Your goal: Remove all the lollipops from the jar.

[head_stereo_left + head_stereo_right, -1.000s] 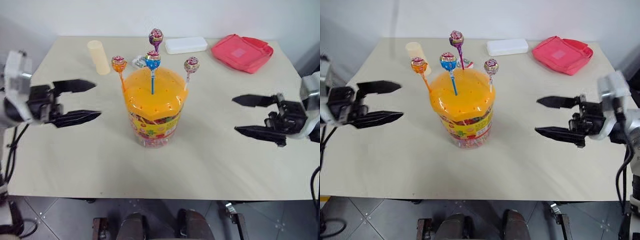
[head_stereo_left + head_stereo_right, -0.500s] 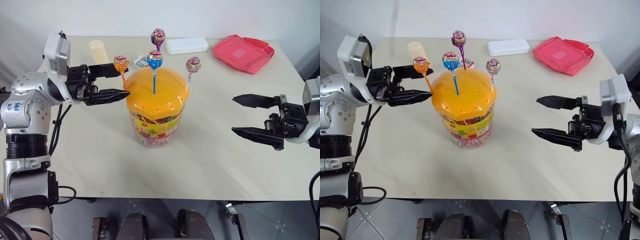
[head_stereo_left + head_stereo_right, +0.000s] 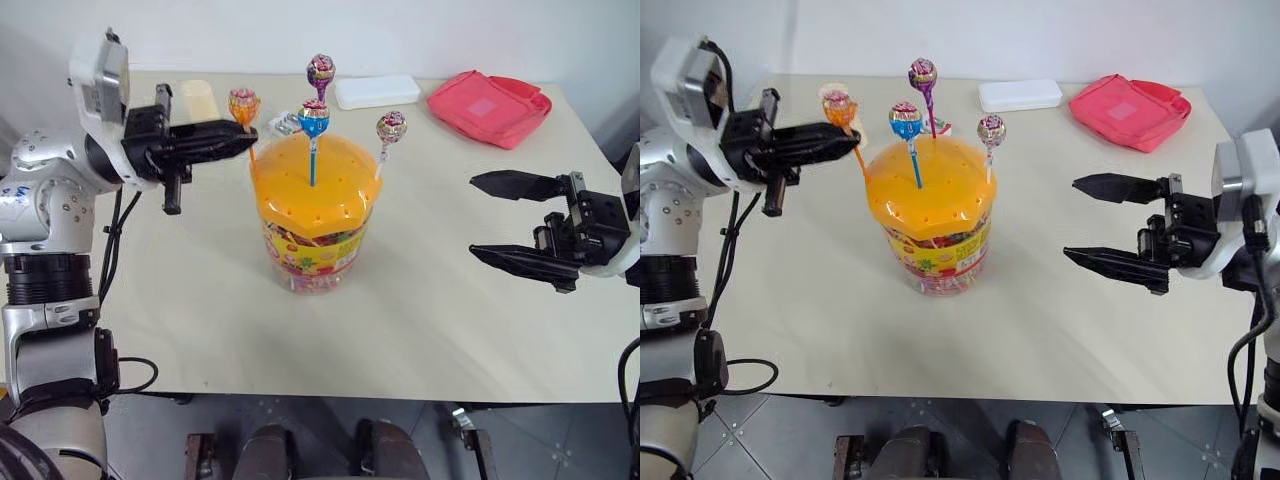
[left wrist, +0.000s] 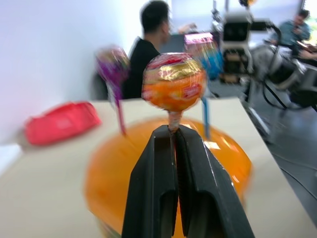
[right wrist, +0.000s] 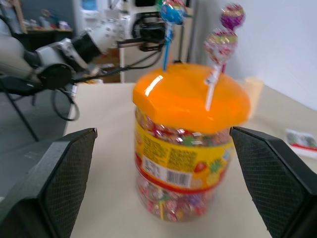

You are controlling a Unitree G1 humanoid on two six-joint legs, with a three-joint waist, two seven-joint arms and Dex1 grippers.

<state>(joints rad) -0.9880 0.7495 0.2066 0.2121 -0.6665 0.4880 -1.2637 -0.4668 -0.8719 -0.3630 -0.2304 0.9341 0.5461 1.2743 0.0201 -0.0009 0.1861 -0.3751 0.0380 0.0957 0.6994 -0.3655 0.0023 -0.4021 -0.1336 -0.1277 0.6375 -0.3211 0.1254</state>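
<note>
Purple lollipop (image 4: 114,67) smears into blur, and the orange lollipop's stick (image 4: 173,120) vanishes between the left gripper's fingers (image 4: 153,168).

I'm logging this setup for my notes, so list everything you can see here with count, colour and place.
jar: one, clear with orange domed lid, table centre.
orange lollipop: one, gripped by its stick, at the lid's left edge.
other lollipops: three, blue, purple, silvery-pink, standing in the lid.
cylinder: one, pale cream, far left of table.
box: one, white, far edge.
pouch: one, pink-red, far right corner.
table: one, beige.
people: two, one in a dark top, one in teal, in the background.
left pincer: black, shut on the orange lollipop.
right pincer: black, open, right of jar.
</note>
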